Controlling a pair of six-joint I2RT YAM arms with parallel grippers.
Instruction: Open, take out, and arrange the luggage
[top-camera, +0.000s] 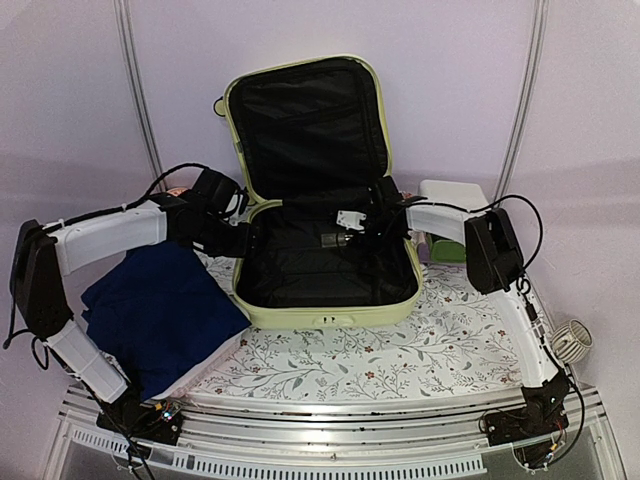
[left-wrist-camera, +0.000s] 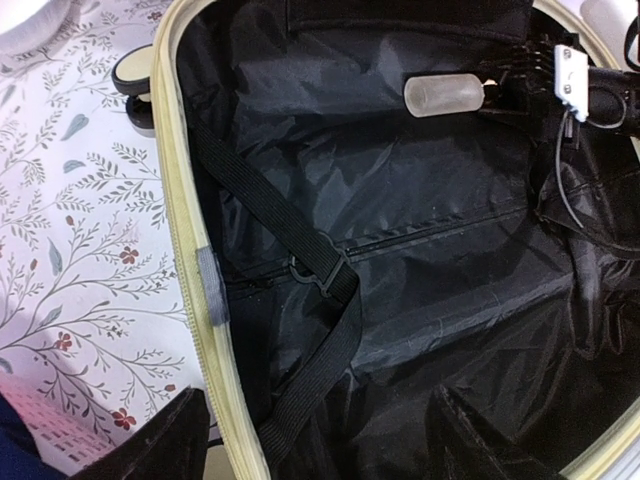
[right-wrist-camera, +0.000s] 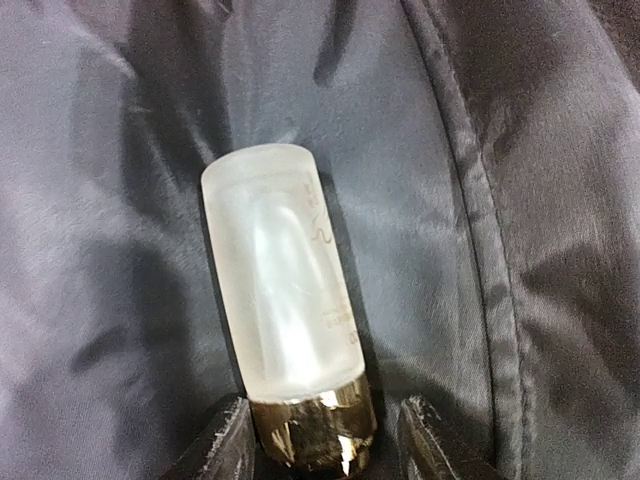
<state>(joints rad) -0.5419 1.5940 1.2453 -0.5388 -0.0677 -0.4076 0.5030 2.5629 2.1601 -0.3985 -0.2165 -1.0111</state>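
1. Pale lilac walls back a tabletop (top-camera: 400, 350) under a floral cloth. The luggage (top-camera: 330, 314) lies at its middle, open, with its lid (top-camera: 305, 120) propped upright on the far side and black lining showing in both halves.
2. Step in hand, as I judge it: taking out. Opening looks done, and a frosted bottle (right-wrist-camera: 285, 280) with a gold cap (right-wrist-camera: 310, 425) lies on the lining of the luggage's lower shell, near the hinge side and about mid-width.
3. Right tool (right-wrist-camera: 320, 440) reaches in over the luggage's right rim. Its fingers stand apart, one each side of the gold cap, with a sliver of gap on one side, so nothing is clamped yet.
4. Left tool (left-wrist-camera: 320, 440) hangs at the luggage's left rim, fingers wide apart and holding nothing, one outside the shell and one over the lining.
5. Next move likely calls for pinching the cap squarely, since the smooth round bottle may roll or slip, then lifting straight up.
6. Edges: the lid stands just behind the bottle, so exit room is mostly upward and toward the luggage's near wall. A black strap (left-wrist-camera: 245, 190) crosses the lining left of the bottle, apart from it.
7. Open room: bare cloth in front of the luggage offers a place to set things. Left of the luggage a navy cloth (top-camera: 160, 305) lies on a pale pink cloth, and a white box (top-camera: 455, 192) sits just off its right side.
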